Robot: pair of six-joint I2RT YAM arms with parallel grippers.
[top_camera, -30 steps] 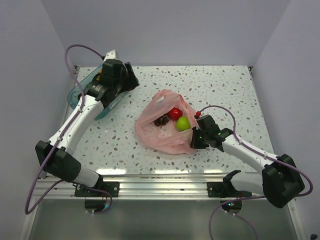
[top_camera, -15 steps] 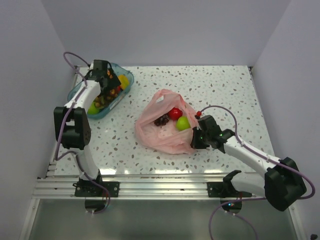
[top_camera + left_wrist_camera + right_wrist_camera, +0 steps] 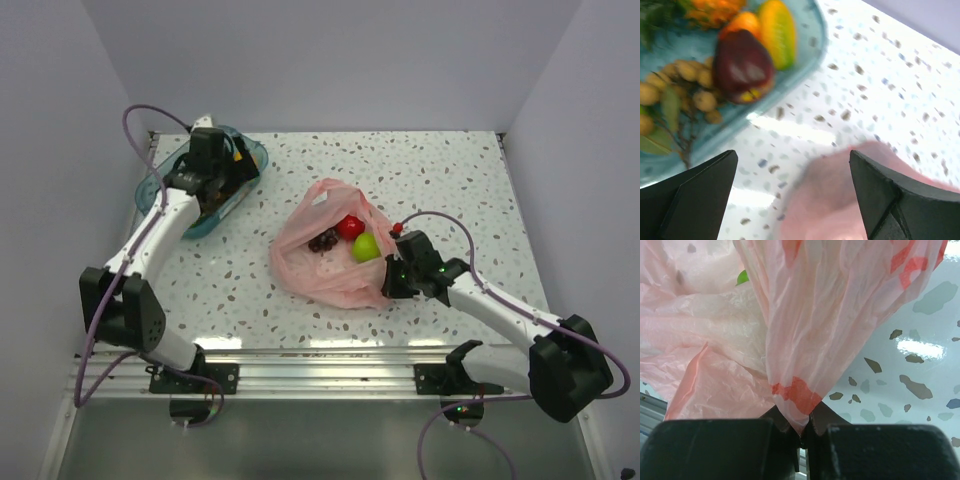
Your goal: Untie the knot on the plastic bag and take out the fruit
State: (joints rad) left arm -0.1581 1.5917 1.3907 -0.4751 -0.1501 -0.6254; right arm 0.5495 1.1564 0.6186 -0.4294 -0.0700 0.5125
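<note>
Top view: bag lies mid-tabletop, its mouth spread open upward. Inside show a green apple, a red fruit and dark grapes, all close together. Right pincer sits at the bag's near-right edge. Left pincer hangs over the blue tray at the far-left corner.

Right wrist view adds: jaws closed tight on a gathered fold of the pink film, which rises from the grip. A sliver of green shows at upper left.

Left wrist view adds: fingers stand wide apart, nothing between them. In the tray lie a dark red fruit, a yellow-orange fruit and a bunch of small tan fruits. A pink blur fills the lower frame; cannot tell what it is.

Room: tray hugs the left edge, near the left wall. Bare speckled tabletop separates tray and bag, which are well apart. A wider bare stretch runs beyond and to the right of the bag. The bag's near side lies close to the front rail.
</note>
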